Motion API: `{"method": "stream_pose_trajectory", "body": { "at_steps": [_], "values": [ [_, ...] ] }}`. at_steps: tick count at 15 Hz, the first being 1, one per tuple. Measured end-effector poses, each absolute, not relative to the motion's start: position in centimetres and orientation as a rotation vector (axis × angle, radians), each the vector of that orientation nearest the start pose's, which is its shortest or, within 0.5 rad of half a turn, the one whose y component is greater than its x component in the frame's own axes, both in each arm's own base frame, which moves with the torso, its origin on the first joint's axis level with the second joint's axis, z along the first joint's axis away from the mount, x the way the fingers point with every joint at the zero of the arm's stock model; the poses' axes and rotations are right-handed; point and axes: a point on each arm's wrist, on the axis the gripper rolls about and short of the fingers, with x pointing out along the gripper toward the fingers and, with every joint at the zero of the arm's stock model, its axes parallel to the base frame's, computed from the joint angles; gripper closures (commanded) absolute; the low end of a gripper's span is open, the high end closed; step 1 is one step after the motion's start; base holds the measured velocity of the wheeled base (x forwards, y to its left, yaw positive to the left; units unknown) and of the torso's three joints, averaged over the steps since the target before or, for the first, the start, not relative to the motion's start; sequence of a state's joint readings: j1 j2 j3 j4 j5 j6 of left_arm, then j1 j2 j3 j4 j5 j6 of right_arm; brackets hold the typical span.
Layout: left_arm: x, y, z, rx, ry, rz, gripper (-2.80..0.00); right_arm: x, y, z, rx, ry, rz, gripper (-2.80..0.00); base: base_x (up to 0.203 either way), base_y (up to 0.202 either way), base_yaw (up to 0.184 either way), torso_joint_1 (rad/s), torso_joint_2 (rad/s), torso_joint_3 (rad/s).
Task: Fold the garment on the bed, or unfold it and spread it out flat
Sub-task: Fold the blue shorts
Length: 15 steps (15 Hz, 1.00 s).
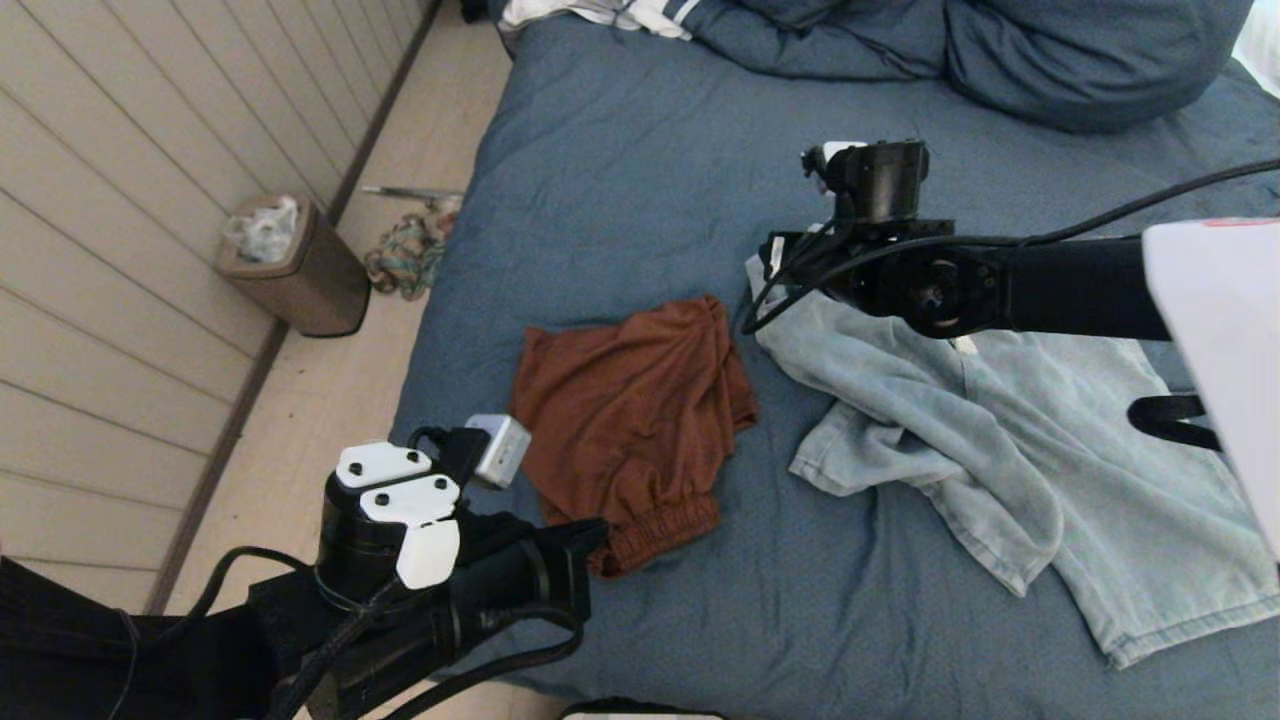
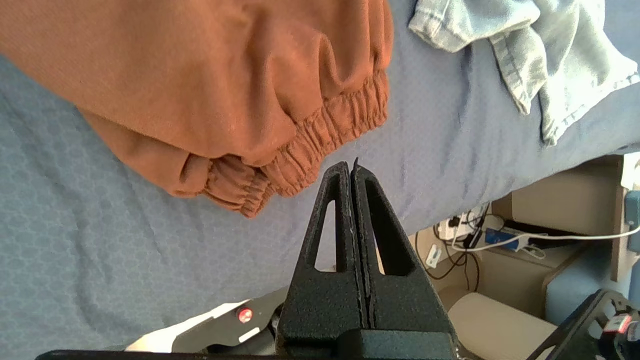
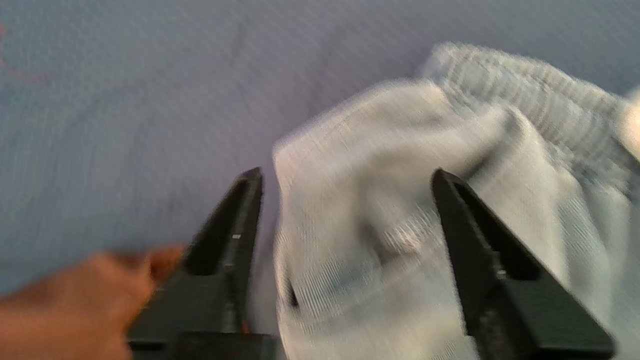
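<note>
On the bed (image 1: 640, 180), with its slate-blue cover, lie two garments. A rust-brown pair of shorts (image 1: 630, 400) sits bunched in the middle. A pale blue garment (image 1: 1000, 430) lies rumpled to its right. My right arm (image 1: 930, 290) reaches over that garment's far left corner. The right gripper (image 3: 346, 172) is open, its fingers straddling the pale cloth (image 3: 400, 150) without pinching it. My left gripper (image 2: 350, 165) is shut on nothing and hovers at the bed's near edge, just short of the shorts' elastic waistband (image 2: 325, 135).
A bunched blue duvet (image 1: 1000, 50) and a white striped cloth (image 1: 600, 15) fill the head of the bed. Left of the bed, on the floor, stand a brown bin (image 1: 300, 265) and a heap of cloth (image 1: 405, 255). Cables (image 2: 475, 235) lie below the bed's near edge.
</note>
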<state>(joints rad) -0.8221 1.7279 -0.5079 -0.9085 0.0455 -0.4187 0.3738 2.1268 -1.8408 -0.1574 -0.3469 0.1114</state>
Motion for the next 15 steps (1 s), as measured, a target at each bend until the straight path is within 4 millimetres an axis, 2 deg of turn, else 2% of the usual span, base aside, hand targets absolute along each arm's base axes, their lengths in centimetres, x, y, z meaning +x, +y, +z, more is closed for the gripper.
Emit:
{"method": "stream_pose_trajectory", "body": {
  "at_steps": [3, 5, 7, 8, 11, 15],
  "values": [
    [18.7, -19.5, 13.5, -0.262, 0.445, -0.683, 0.00, 38.2, 14.4, 27.3, 0.051, 0.207, 0.020, -2.80, 0.000, 0.000, 0.000, 0.000, 0.00, 0.000],
    [19.1, -19.1, 13.9, -0.268, 0.436, -0.665, 0.00, 35.3, 13.2, 25.8, 0.007, 0.332, 0.008, -2.80, 0.000, 0.000, 0.000, 0.000, 0.00, 0.000],
    [19.2, -19.1, 13.9, -0.271, 0.434, -0.662, 0.00, 32.5, 12.0, 23.3, -0.044, 0.458, -0.003, -2.80, 0.000, 0.000, 0.000, 0.000, 0.00, 0.000],
    [19.3, -19.0, 13.9, -0.272, 0.434, -0.661, 0.00, 31.3, 11.5, 22.2, -0.068, 0.506, -0.005, 0.00, 0.000, 0.000, 0.000, 0.000, 0.00, 0.000],
    [19.3, -19.1, 13.9, -0.272, 0.433, -0.660, 0.00, 28.6, 10.4, 20.0, -0.113, 0.601, -0.010, 0.00, 0.000, 0.000, 0.000, 0.000, 0.00, 0.000],
    [19.4, -19.1, 13.6, -0.267, 0.444, -0.660, 0.00, 26.4, 9.9, 19.5, -0.116, 0.625, 0.002, 0.00, 0.000, 0.000, 0.000, 0.000, 0.00, 0.000]
  ]
}}
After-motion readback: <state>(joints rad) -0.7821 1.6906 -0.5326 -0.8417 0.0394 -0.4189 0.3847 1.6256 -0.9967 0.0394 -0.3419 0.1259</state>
